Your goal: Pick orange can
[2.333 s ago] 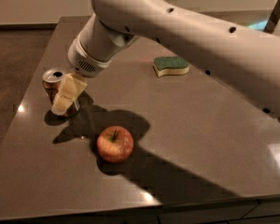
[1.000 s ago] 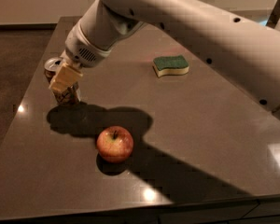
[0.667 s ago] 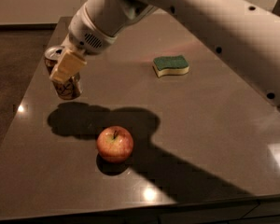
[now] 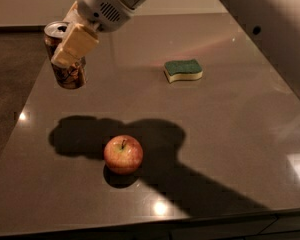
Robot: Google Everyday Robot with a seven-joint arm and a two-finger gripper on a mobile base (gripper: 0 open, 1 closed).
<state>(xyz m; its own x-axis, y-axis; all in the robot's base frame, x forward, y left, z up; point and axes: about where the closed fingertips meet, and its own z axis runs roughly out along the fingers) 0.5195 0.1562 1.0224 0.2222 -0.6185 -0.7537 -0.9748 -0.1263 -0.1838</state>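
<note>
Cream two-finger gripper (image 4: 65, 55), up-left of the red-yellow apple (image 4: 123, 154), clamps the orange-labelled aluminium can (image 4: 71, 77). Can hangs tilted, clear of the grey tabletop (image 4: 225, 134); the pick looks done.

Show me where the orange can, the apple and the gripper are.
orange can (image 4: 72, 76): camera view, lower label near its base.
apple (image 4: 123, 154): camera view, middle of its front skin.
gripper (image 4: 66, 58): camera view, upper left, its tip, shut on the orange can.
</note>
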